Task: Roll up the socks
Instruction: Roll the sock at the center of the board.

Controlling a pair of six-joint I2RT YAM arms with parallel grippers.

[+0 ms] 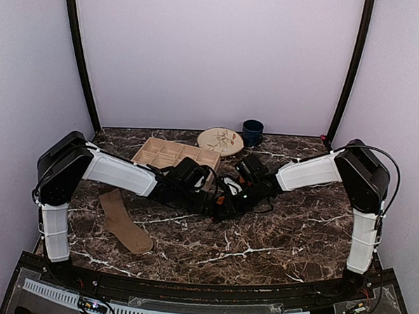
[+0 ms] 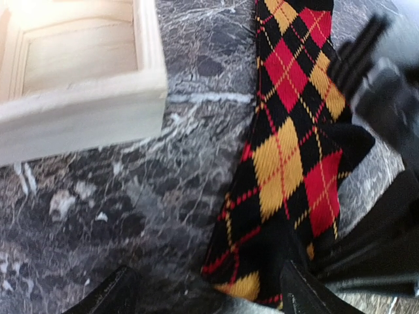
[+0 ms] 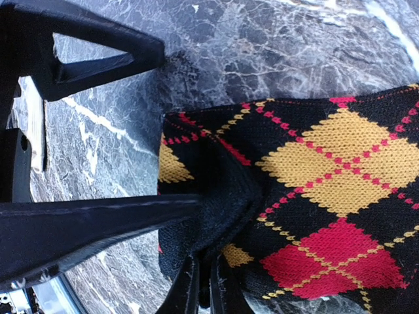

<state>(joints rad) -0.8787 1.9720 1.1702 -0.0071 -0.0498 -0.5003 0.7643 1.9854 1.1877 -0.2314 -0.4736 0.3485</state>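
A black, red and yellow argyle sock (image 2: 288, 131) lies on the marble table, its near end between my left gripper's fingers. My left gripper (image 2: 209, 297) is open over that end, and its right finger (image 2: 308, 294) touches the fabric. My right gripper (image 3: 206, 288) is shut on a black fold of the argyle sock (image 3: 327, 170) near its end. In the top view both grippers meet at the table's middle, the left gripper (image 1: 209, 187) and the right gripper (image 1: 230, 200), and they hide most of that sock. A brown sock (image 1: 125, 223) lies flat at the left, apart from both grippers.
A wooden compartment tray (image 1: 173, 154) stands just behind the left gripper and shows in the left wrist view (image 2: 85, 104). A patterned plate (image 1: 221, 140) and a dark blue mug (image 1: 252, 132) stand at the back. The left gripper's fingers (image 3: 98, 222) cross the right wrist view.
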